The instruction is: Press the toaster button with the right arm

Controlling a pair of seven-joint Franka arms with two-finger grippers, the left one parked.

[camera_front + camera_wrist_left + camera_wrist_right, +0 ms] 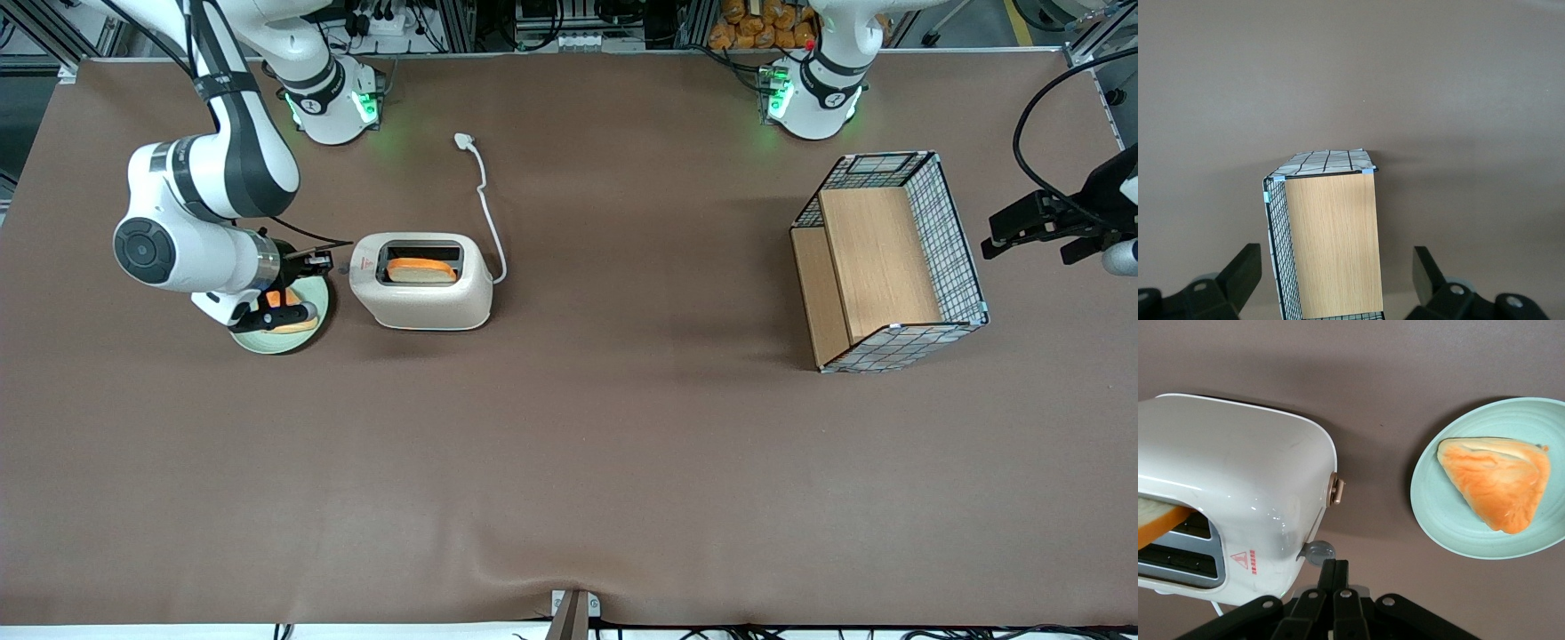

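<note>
Front view: toaster (422, 284) sits on the table (569, 462) toward the working arm's end, long axis running along the table's length, one slice of toast (421, 270) standing in a slot; cord (487, 209) trails off toward the robot bases; right arm (191, 209) is folded low beside the toaster's narrow end; gripper (331, 260) points at that end, just short of it; toaster button (343, 267) shows only as a small grey nub between gripper tip and toaster wall; pale green plate (311, 322) with a second piece of toast (286, 322) lies under the wrist, a bit nearer the camera than the gripper.

Left wrist view: only the wire basket (1328, 233) with its wooden panel, well apart toward the parked arm's end; nothing here bears on the press.

Right wrist view: gripper (1334, 568) fingers drawn together into one narrow tip, holding nothing; button (1317, 552) sits directly ahead of the tip, at or almost at contact, can't tell which; a tan round knob (1337, 489) sits higher along the same end wall, not the target; red triangle mark (1239, 559) on the toaster's top just beside the slot; plate (1438, 520) is off to the side, clear of the line of travel.

Judgement: the lever should travel down the end wall, so the tip probably needs to bear on the button's upper face and push toward the table, not into the wall; main risk is slipping off a small rounded nub.
</note>
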